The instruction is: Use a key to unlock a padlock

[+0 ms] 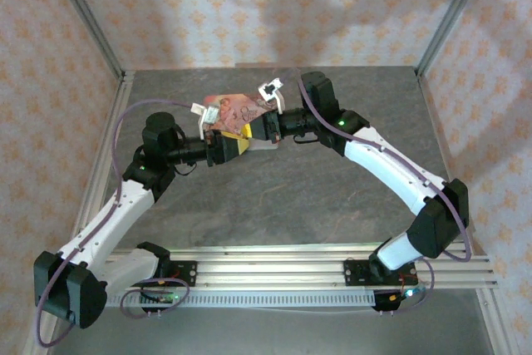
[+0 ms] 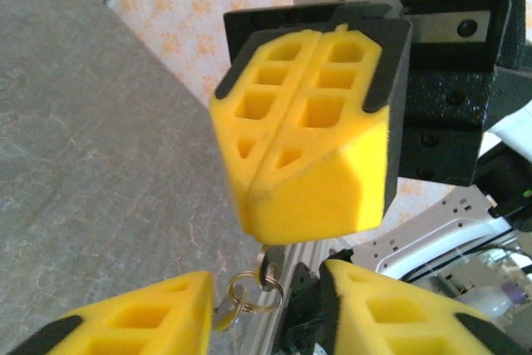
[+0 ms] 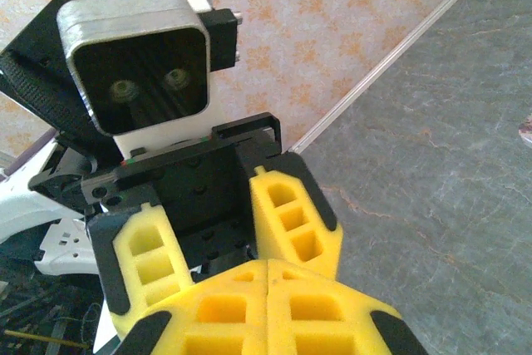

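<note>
Pale wallpapered walls [image 1: 208, 6] with orange floral motifs enclose a grey stone-patterned table [image 1: 274, 197]; 2 aluminium posts [image 1: 83, 10] stand at its far corners; shadows cross the back wall

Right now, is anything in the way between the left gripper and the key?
Nothing visible is. What looks like the key dangles on its ring below the shut right gripper, between the open fingers of the left gripper.

no text, label, brand or number can be read anywhere.
</note>
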